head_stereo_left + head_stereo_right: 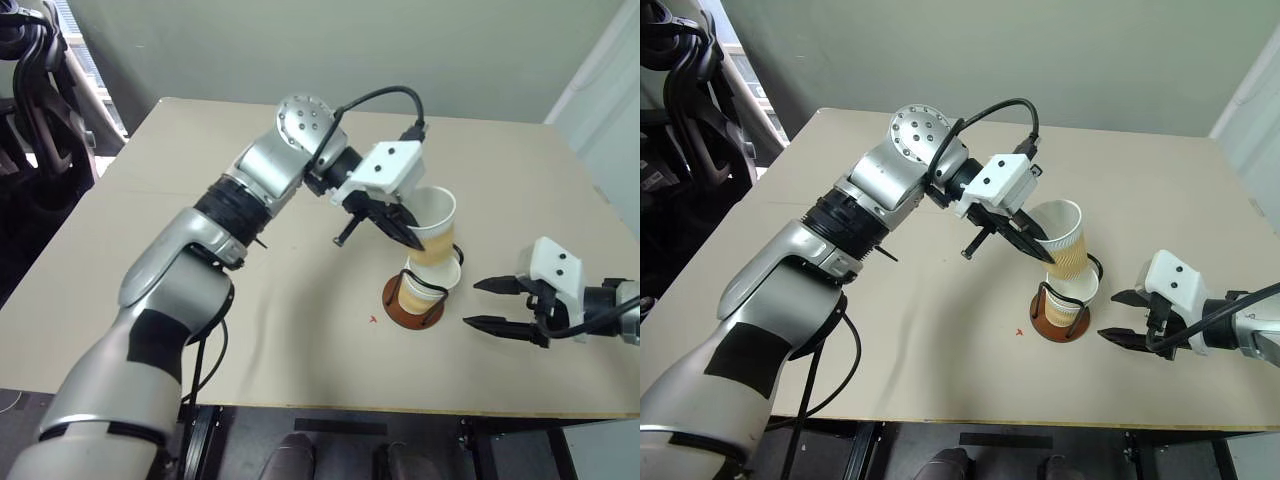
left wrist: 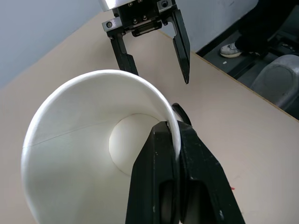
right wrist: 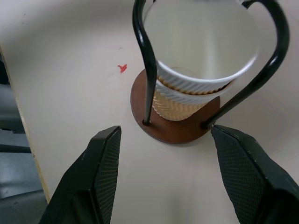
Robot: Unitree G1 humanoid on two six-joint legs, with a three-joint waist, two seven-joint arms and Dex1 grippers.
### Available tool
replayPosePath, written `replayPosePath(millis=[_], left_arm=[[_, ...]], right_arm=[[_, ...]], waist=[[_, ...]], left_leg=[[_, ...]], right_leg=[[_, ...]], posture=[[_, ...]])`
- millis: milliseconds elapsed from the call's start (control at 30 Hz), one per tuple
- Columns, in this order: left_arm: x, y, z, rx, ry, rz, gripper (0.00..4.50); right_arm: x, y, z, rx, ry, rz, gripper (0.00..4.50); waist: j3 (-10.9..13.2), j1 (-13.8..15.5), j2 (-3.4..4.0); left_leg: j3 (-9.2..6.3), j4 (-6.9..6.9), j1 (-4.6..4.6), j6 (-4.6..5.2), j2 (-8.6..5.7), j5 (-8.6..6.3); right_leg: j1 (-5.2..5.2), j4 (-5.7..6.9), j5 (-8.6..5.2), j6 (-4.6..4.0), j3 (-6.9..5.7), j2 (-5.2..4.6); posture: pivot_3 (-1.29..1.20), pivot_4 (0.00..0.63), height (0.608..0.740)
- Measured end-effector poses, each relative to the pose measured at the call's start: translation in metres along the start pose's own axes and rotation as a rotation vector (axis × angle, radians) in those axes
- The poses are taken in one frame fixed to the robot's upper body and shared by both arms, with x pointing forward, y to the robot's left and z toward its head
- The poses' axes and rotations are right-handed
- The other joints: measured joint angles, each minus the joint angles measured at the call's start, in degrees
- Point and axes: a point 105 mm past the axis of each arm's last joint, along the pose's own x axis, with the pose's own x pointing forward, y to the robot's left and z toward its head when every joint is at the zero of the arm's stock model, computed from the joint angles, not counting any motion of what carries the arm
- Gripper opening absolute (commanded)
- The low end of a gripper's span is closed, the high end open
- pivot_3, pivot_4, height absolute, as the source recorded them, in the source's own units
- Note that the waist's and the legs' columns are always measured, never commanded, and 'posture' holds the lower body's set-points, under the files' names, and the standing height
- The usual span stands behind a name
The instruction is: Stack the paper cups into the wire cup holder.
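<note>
The top paper cup — tan-yellow outside, white inside, rolled white rim — tilts with its mouth up and away from the table's near edge, its base entering the cups nested in the wire cup holder. The holder stands near the table's near edge. The left gripper pinches the top cup's rim. The right gripper — jaws wide, holding nothing — waits just beside the holder.
</note>
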Motion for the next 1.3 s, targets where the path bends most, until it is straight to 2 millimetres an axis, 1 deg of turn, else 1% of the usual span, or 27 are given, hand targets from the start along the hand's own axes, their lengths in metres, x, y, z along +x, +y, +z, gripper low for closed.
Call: replayPosePath(millis=[233, 567, 667, 700, 733, 767, 800, 867, 900, 1000, 1033, 1167, 1300], left_arm=[[0.006, -0.002, -0.002, 0.005, 0.009, -0.025, 0.05], [0.009, -0.003, -0.003, 0.036, 0.031, -0.04, 0.05], [0.01, -0.003, -0.004, 0.037, 0.034, -0.045, 0.64], [0.011, -0.003, -0.004, 0.036, 0.033, -0.045, 0.96], [0.012, -0.003, -0.005, 0.035, 0.032, -0.046, 1.29], [0.012, -0.003, -0.005, 0.035, 0.031, -0.045, 1.75], [0.013, -0.002, -0.005, 0.035, 0.029, -0.046, 2.03], [0.014, -0.002, -0.006, 0.029, 0.026, -0.045, 2.77], [0.014, -0.002, -0.006, 0.027, 0.025, -0.045, 3.21], [0.016, -0.001, -0.007, 0.027, 0.022, -0.046, 4.26], [0.016, -0.001, -0.007, 0.028, 0.022, -0.046, 4.48], [0.016, 0.0, -0.01, 0.029, 0.029, -0.037, 4.48], [0.013, 0.006, -0.003, 0.038, -0.012, 0.003, 4.48]], right_arm=[[0.0, 0.001, 0.0, -0.001, 0.002, -0.004, 3.09], [-0.001, 0.004, 0.0, -0.008, 0.005, -0.004, 3.09], [-0.001, 0.005, 0.0, -0.013, 0.005, -0.002, 3.09], [-0.001, 0.005, 0.0, -0.014, 0.005, -0.004, 3.09], [-0.001, 0.004, 0.0, -0.013, 0.005, -0.007, 3.09], [-0.001, 0.004, 0.0, -0.013, 0.005, -0.008, 3.09], [-0.001, 0.004, 0.0, -0.012, 0.005, -0.009, 3.09], [-0.001, 0.004, 0.0, -0.012, 0.005, -0.011, 3.09], [-0.001, 0.004, 0.0, -0.012, 0.005, -0.012, 3.09], [-0.001, 0.004, 0.0, -0.012, 0.005, -0.017, 3.09], [-0.001, 0.003, 0.0, -0.012, 0.005, -0.019, 3.09], [-0.001, 0.003, 0.0, -0.013, 0.006, -0.026, 3.09], [-0.001, 0.002, 0.0, -0.015, 0.005, -0.032, 3.09]], waist=[[0.0, 0.0, 0.0], [0.0, 0.0, 0.0], [0.0, 0.0, 0.0], [0.0, 0.0, 0.0], [0.0, 0.0, 0.0], [0.0, 0.0, 0.0], [0.0, 0.0, 0.0], [0.0, 0.0, 0.0], [0.0, 0.0, 0.0], [0.0, 0.1, 0.0], [0.0, 0.1, 0.0], [0.0, 0.1, 0.0], [0.0, 0.1, 0.0]], left_leg=[[0.03, 0.02, -0.01, 0.01, 0.0, 0.0], [0.04, 0.09, -0.02, 0.04, -0.01, -0.01], [0.04, 0.14, -0.05, 0.05, -0.01, -0.01], [0.03, 0.17, -0.05, 0.06, -0.01, -0.02], [0.03, 0.19, -0.05, 0.06, -0.01, -0.02], [0.04, 0.23, -0.06, 0.07, -0.01, -0.03], [0.03, 0.27, -0.07, 0.09, -0.01, -0.04], [0.04, 0.34, -0.1, 0.12, -0.01, -0.06], [0.04, 0.39, -0.12, 0.14, -0.01, -0.07], [0.03, 0.5, -0.17, 0.18, -0.02, -0.1], [0.03, 0.52, -0.18, 0.19, -0.02, -0.1], [0.03, 0.69, -0.26, 0.21, -0.02, -0.12], [0.02, 0.84, -0.41, 0.27, -0.04, -0.15]], right_leg=[[0.0, 0.0, 0.01, 0.02, 0.01, 0.0], [0.01, 0.0, 0.02, 0.04, 0.01, 0.0], [0.01, 0.01, 0.03, 0.05, 0.01, 0.01], [0.02, 0.01, 0.03, 0.06, 0.01, 0.0], [0.03, 0.01, 0.04, 0.07, 0.01, 0.0], [0.03, 0.01, 0.04, 0.08, 0.01, 0.0], [0.03, 0.02, 0.04, 0.08, 0.02, 0.0], [0.03, 0.04, 0.05, 0.09, 0.02, 0.0], [0.03, 0.04, 0.05, 0.1, 0.02, 0.0], [0.03, 0.03, 0.07, 0.13, 0.02, 0.0], [0.03, 0.04, 0.08, 0.14, 0.01, 0.0], [0.02, 0.06, 0.08, 0.15, 0.01, 0.0], [-0.01, 0.05, 0.14, 0.24, 0.01, 0.0]], posture=[[0.0, 0.15, 0.74], [0.0, 0.15, 0.74], [0.0, 0.15, 0.74], [0.0, 0.15, 0.74], [0.0, 0.15, 0.74], [0.0, 0.15, 0.74], [0.0, 0.15, 0.74], [0.0, 0.15, 0.74], [0.0, 0.15, 0.74], [0.0, 0.15, 0.74], [0.0, 0.15, 0.74], [0.0, 0.15, 0.74], [0.0, 0.15, 0.74]])
